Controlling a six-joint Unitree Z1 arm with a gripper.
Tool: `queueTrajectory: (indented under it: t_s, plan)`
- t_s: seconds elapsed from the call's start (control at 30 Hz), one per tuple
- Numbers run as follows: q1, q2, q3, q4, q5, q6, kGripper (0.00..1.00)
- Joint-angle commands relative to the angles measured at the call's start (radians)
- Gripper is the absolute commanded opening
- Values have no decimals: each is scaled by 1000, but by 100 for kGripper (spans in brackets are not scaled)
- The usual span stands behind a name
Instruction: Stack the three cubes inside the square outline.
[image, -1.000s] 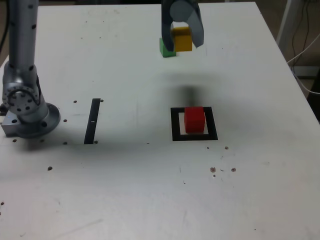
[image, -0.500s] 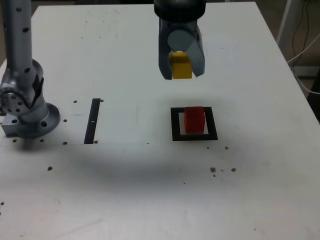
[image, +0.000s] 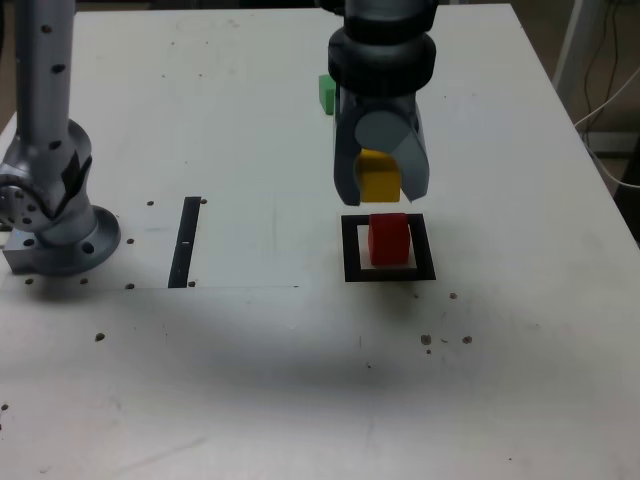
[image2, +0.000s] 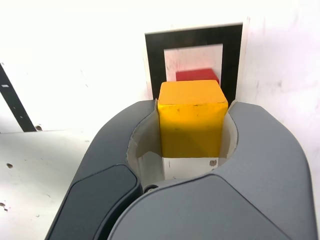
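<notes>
Fingers (image: 380, 185) clamped on yellow cube (image: 379, 177), held above red cube (image: 389, 239) in square outline (image: 351, 250)

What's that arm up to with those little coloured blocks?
It is stacking cubes. The gripper is shut on the yellow cube and holds it in the air just above the red cube, which sits inside the black square outline on the table. The green cube lies apart, farther back on the table, untouched. So one cube is in place, the second is about to go on it.
</notes>
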Motion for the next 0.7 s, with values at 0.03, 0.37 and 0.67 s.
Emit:
queueTrajectory:
  t_s: [0.03,0.37,0.67]
  plan:
    - [-17,11,-7,-7,-5,-8,26]
    - [-30,36,1,-29,-18,-10,26]
    - [-30,51,18,-58,-20,-10,26]
